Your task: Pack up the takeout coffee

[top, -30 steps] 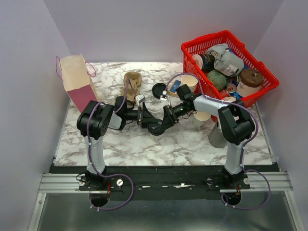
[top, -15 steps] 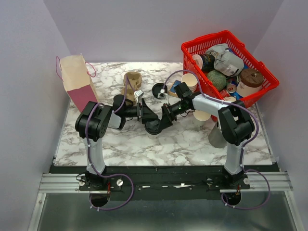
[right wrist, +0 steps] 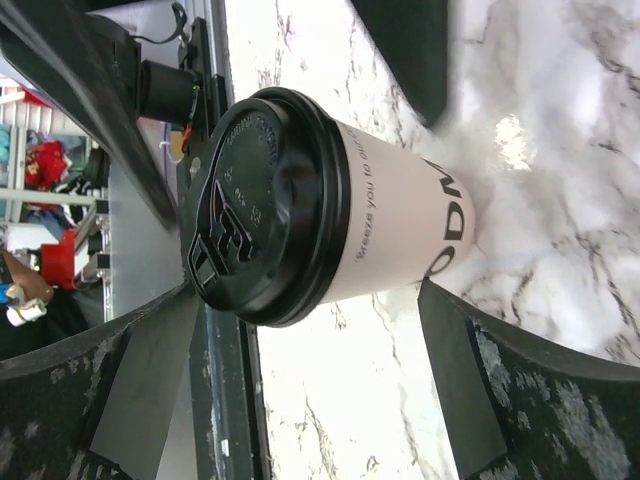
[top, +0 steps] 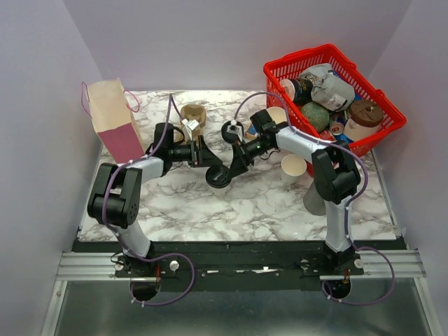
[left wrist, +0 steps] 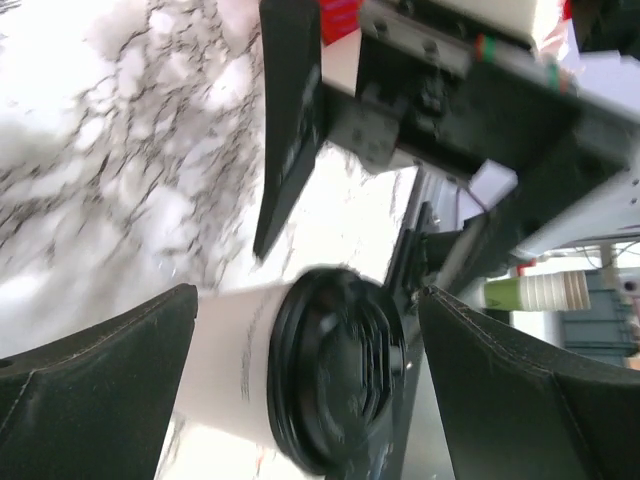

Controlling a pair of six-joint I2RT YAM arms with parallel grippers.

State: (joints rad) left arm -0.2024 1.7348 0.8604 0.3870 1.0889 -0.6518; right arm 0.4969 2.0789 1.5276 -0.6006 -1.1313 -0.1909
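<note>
Over open marble (top: 280, 203), wide-open left fingers (left wrist: 90, 390) and right fingers (right wrist: 520, 400) flank the takeout coffee (right wrist: 330, 210)

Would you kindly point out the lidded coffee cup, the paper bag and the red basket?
lidded coffee cup (right wrist: 265, 205), right wrist view, on the black lid's top.
paper bag (top: 109, 110), top external view, on its cream upper side.
red basket (top: 297, 57), top external view, on its far-left rim.

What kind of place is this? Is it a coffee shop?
Probably not a real shop; it looks like a robot practice booth. Robot arms work at a marble-pattern table inside plain walls, with a full red basket, a paper bag and a lidded coffee cup.
</note>
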